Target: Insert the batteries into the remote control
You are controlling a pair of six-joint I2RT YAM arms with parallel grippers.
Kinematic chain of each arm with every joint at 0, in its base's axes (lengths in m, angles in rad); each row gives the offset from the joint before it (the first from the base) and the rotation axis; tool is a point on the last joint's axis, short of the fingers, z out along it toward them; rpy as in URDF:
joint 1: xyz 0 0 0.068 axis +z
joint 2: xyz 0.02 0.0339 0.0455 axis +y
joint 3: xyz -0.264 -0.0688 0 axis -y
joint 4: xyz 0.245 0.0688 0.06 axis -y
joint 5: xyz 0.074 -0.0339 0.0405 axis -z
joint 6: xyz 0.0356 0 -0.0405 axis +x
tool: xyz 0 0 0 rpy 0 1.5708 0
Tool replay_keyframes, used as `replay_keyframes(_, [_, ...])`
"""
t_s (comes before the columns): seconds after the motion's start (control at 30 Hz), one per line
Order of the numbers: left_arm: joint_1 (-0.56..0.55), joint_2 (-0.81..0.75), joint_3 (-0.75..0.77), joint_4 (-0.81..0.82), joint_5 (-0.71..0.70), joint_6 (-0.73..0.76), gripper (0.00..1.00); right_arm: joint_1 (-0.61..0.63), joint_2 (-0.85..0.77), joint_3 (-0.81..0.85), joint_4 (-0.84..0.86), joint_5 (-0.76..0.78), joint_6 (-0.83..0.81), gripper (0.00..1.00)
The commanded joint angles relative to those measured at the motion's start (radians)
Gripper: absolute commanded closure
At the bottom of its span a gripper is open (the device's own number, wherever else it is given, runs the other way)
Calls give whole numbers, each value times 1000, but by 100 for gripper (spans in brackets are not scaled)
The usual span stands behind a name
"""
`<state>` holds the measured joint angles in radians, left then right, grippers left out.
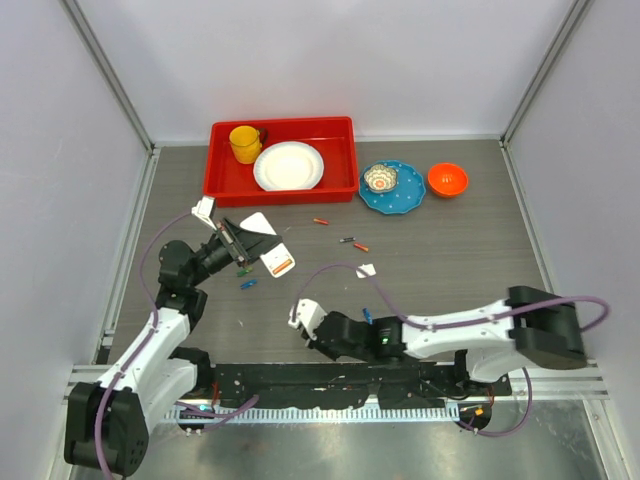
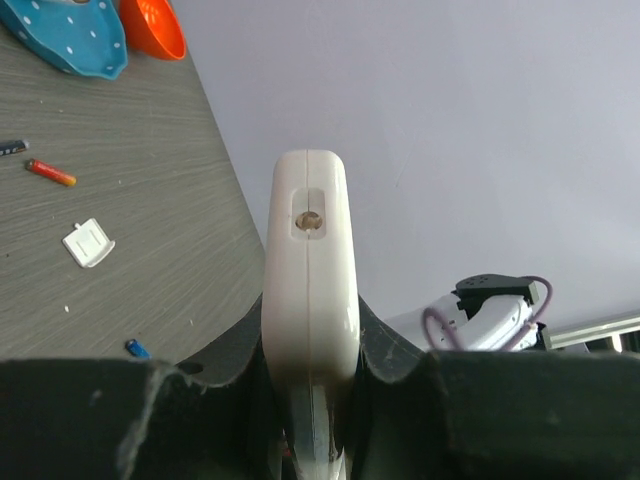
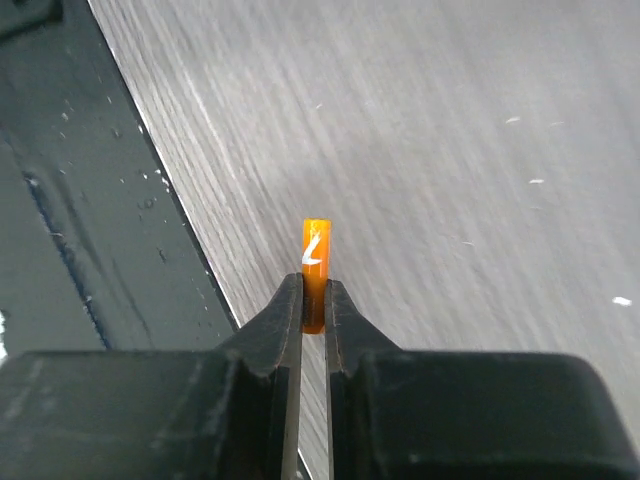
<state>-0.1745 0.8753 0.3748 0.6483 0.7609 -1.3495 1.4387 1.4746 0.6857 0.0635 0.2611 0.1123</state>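
Gripping an orange battery (image 3: pixel 317 255), the right gripper (image 3: pixel 313 300) is pinching its lower end with the jaws clamped on it. Most of the cell is standing out past the tips, upright over the grey table (image 3: pixel 420 150). The remote control (image 2: pixel 308 290) is sitting edge-on between the fingers of the left gripper (image 2: pixel 310 352), whose jaws are closed hard on its flat faces. Its rounded end, with a small recessed hole, is projecting beyond them.

Other batteries are lying on the table off to the left of the left jaws: a red one (image 2: pixel 50 172) farther out and a blue one (image 2: pixel 137 348) close in. A small white cover (image 2: pixel 88 243) is resting between them.

Judgement: the step in hand is carrying the orange cell to the remote. The compartment is showing from above, its open face up, with an orange cell already in it. The hold is near one end only, so a slow approach, with the cell lined up along its slot, is advisable.

Markings: a white mark is showing on the orange cell but is not legible. No writing is showing on the remote.
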Motion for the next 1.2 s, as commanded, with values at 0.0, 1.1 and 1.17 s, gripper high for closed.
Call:
replay_keyframes(0.0, [6, 17, 9, 73, 32, 26, 100, 5, -197, 1, -112, 139, 9, 99])
replay_keyframes(1.1, [-326, 286, 236, -369, 281, 355, 100, -15, -246, 647, -1044, 24, -303, 99])
replay_keyframes(1.17, [-339, 294, 236, -371, 282, 355, 100, -11, -240, 647, -1036, 38, -304, 99])
